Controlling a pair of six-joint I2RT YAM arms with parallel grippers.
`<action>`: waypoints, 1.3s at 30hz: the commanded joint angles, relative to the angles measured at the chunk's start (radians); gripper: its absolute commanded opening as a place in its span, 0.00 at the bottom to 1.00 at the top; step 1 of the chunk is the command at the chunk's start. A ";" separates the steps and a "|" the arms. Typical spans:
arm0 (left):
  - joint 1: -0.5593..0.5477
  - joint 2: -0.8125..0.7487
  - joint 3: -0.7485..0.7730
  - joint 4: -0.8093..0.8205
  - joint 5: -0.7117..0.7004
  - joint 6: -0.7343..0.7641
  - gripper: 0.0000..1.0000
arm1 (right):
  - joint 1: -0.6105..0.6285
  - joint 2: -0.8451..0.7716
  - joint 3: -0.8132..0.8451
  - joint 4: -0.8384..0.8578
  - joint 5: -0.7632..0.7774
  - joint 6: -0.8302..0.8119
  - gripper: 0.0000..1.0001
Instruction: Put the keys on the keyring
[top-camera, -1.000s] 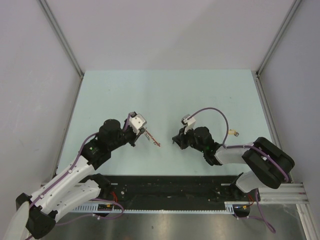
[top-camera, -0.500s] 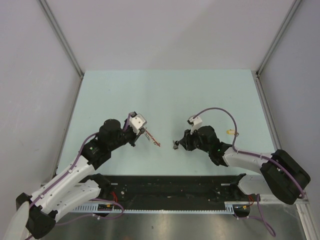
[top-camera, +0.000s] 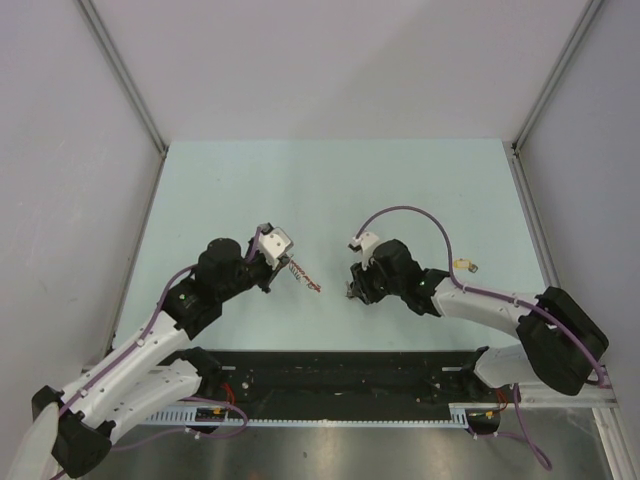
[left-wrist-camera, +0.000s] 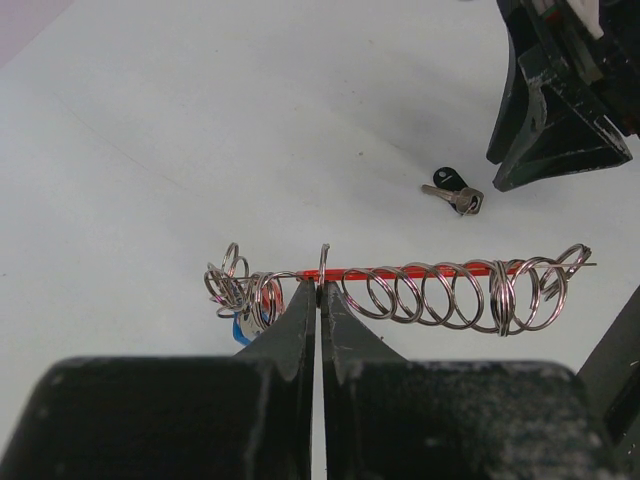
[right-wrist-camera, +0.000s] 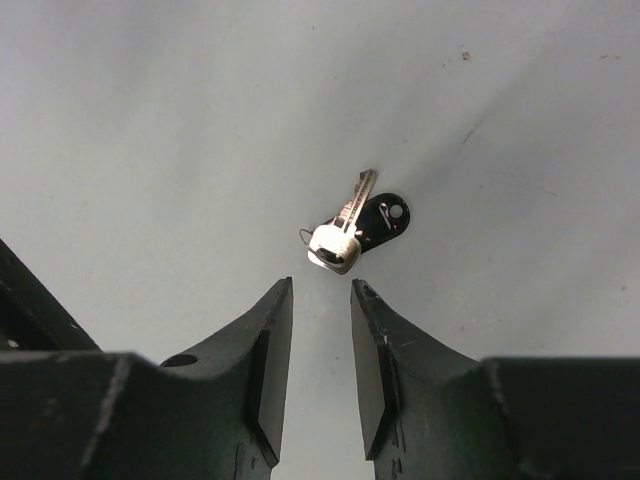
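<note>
The right arm has shifted only a little since a second ago, its elbow now low and far out over the near right corner, and the right gripper (top-camera: 352, 292) has gone from closed to partly parted; the left arm has not shifted at all. All of this sits on a pale green table (top-camera: 330, 190) closed in by plain grey walls (top-camera: 330, 60), with aluminium posts at the back corners and a black rail (top-camera: 340, 375) along the near edge where the arms are bolted. In the right wrist view the right gripper (right-wrist-camera: 321, 287) holds nothing: its jaws stand a modest gap apart and point down at a small silver key (right-wrist-camera: 345, 235) with a black tab, which lies flat on the table just beyond the fingertips and touches neither. The left wrist view shows the same small silver key (left-wrist-camera: 455, 190) on the table, near the right gripper and apart from the keyring (left-wrist-camera: 420, 290). The left gripper (left-wrist-camera: 319, 288) is pinched fully together on the keyring, a thin red strip strung with a row of wire rings, held level above the surface; a bit of blue shows under the bunched rings at one end. From above, the keyring (top-camera: 300, 275) juts from the left gripper (top-camera: 280, 268) toward the right one. A yellow-headed key (top-camera: 466, 265) lies well apart, beside the right forearm.
</note>
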 joint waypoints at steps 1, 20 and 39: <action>-0.005 -0.026 0.029 0.054 -0.007 -0.003 0.00 | -0.002 0.045 0.035 -0.005 -0.090 -0.202 0.33; -0.005 -0.007 0.029 0.054 -0.017 0.004 0.00 | -0.005 0.195 0.033 0.183 -0.153 -0.362 0.28; -0.005 -0.003 0.030 0.053 -0.010 0.004 0.00 | -0.004 0.241 0.032 0.193 -0.162 -0.382 0.24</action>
